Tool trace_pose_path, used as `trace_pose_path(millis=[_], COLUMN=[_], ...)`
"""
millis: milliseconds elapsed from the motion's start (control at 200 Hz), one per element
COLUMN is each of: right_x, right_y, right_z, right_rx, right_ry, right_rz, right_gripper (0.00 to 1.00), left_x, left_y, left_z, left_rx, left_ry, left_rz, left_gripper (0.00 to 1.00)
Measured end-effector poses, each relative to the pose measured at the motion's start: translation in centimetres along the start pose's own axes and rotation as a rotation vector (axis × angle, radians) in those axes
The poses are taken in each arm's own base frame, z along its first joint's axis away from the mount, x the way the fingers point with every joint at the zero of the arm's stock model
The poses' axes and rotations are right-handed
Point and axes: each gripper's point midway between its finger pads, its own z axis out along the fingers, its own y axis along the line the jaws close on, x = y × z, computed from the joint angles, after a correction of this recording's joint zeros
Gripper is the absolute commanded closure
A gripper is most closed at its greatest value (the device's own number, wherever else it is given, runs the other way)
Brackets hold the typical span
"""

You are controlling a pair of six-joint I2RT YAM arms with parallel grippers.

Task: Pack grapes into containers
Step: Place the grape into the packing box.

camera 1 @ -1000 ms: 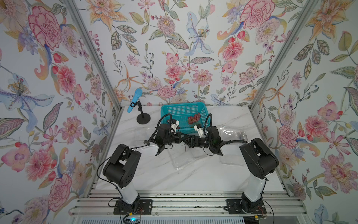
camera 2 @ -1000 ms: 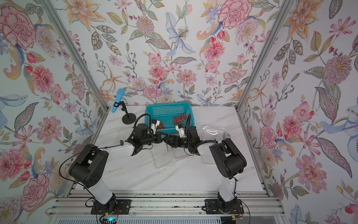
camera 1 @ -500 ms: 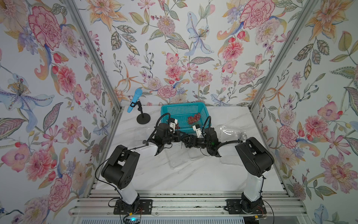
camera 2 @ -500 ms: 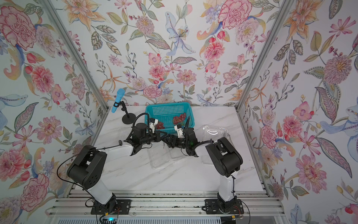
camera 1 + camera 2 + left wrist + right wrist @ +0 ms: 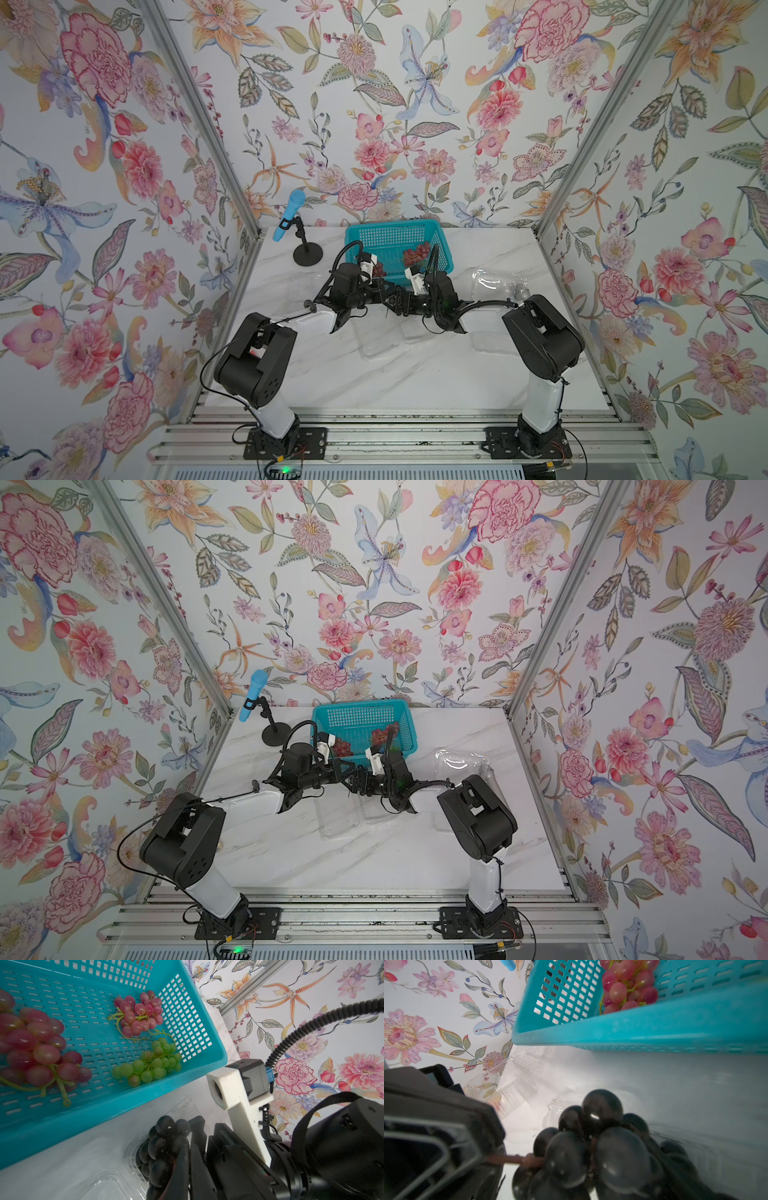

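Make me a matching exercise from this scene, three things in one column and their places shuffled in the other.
Things:
1. blue microphone
2. green grape bunch
3. dark purple grape bunch

Places:
A. inside the teal basket
B. outside that basket, at a clear clamshell container
C. on a black stand beside the basket

Pairs: 1-C, 2-A, 3-B

Right hand (image 5: 395,300) now farther toward the left hand (image 5: 379,289), close beside the dark grape bunch (image 5: 164,1147).
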Motion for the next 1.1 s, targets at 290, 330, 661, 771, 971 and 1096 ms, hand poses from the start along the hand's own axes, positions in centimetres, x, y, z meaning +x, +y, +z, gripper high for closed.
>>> trace_pose_path(millis=[290, 330, 661, 771, 971, 1096], right_x=[0.5, 0.6, 0.8, 0.4, -0.3, 0.1], right_y=[-0.3, -0.3, -0.2, -0.2, -3.1, -4.0], right_z=[0.7, 0.8, 1.2, 0.4, -1.5, -2.0], right_rx=[0.115, 0.129, 0.215, 0.195, 0.199, 0.198], right_ry=[0.003, 0.007, 0.026, 0.026, 0.045, 0.079], right_rz=[-0.105, -0.122, -0.235, -0.222, -0.123, -0.104], right_gripper=[0.0, 0.0, 0.01, 0.0, 0.0, 0.0], left_x=[-0.2, -0.2, -0.4, -0.4, -0.9, -1.6], left_y=[0.2, 0.2, -0.6, -1.1, -3.4, -4.1], left_z=[-0.1, -0.1, -0.2, -0.4, -0.8, -0.9], left_rx=[-0.016, -0.019, -0.003, 0.009, 0.071, 0.093], left_ry=[0.005, 0.006, 0.017, 0.018, 0.01, -0.002], left_rz=[-0.007, -0.009, -0.009, -0.004, 0.023, 0.035], left_gripper=[1.0, 1.0, 1.0, 1.0, 1.0, 1.0])
